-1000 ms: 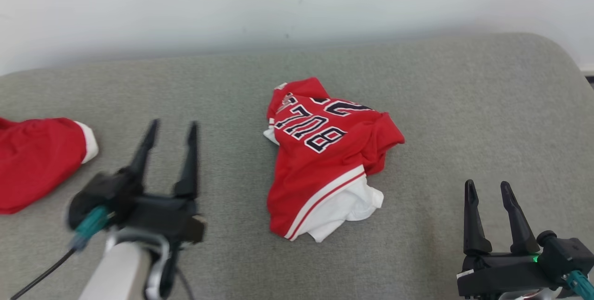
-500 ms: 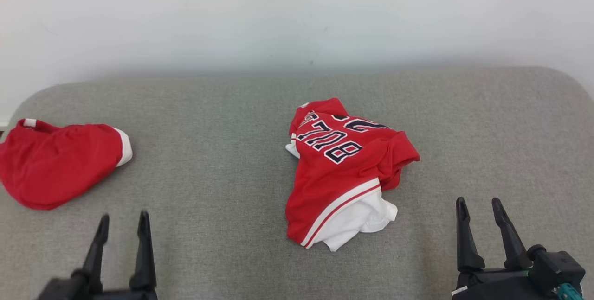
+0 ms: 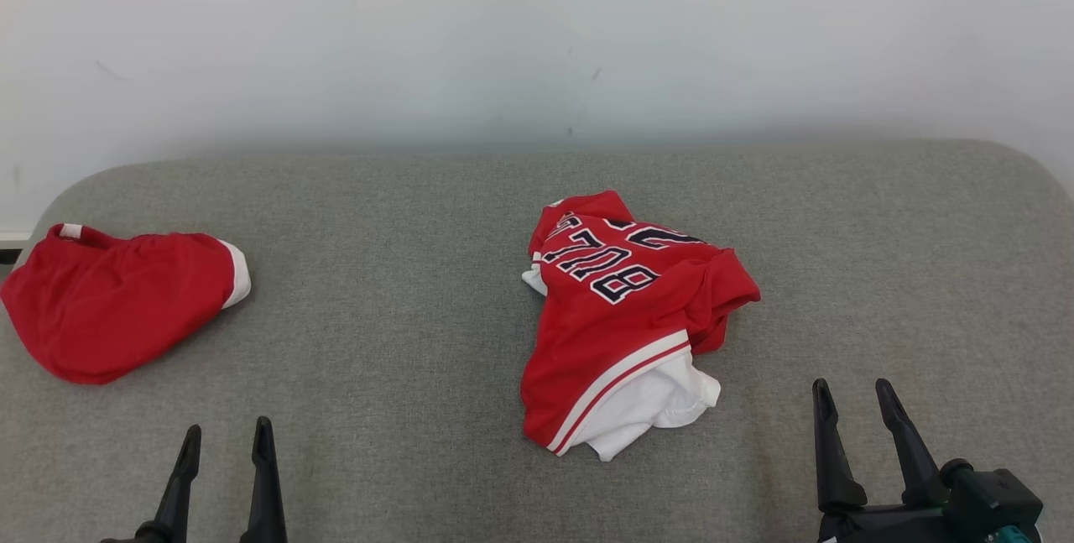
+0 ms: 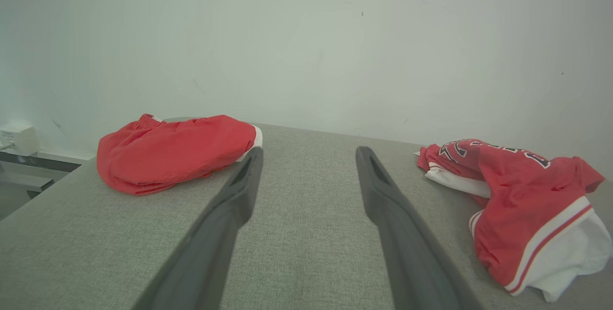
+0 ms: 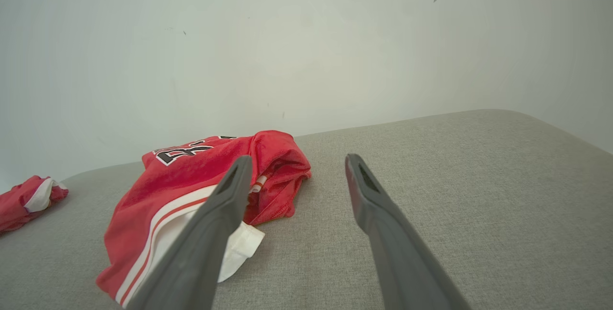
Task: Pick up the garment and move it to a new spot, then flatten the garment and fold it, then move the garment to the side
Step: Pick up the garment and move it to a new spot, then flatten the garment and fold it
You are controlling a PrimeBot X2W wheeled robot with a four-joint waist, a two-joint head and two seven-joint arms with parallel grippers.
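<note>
Red jersey [image 3: 629, 308] lay crumpled ahead-left of the right gripper [image 3: 852, 385]; the left gripper [image 3: 229, 427] had drawn back, both spread empty, pickup apparently unstarted.

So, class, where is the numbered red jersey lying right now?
In the head view the red jersey lies crumpled right of centre on the grey upholstered surface, with the red shorts far to its left and the right gripper at lower right.

Grey fabric surface [image 3: 403, 291] showing rounded far corners. Crumpled red jersey [image 3: 625, 316] lying right of centre, numbers facing up, white part spilling toward near edge. Bunched red shorts [image 3: 109, 316] lying at left edge, well apart from jersey.
</note>
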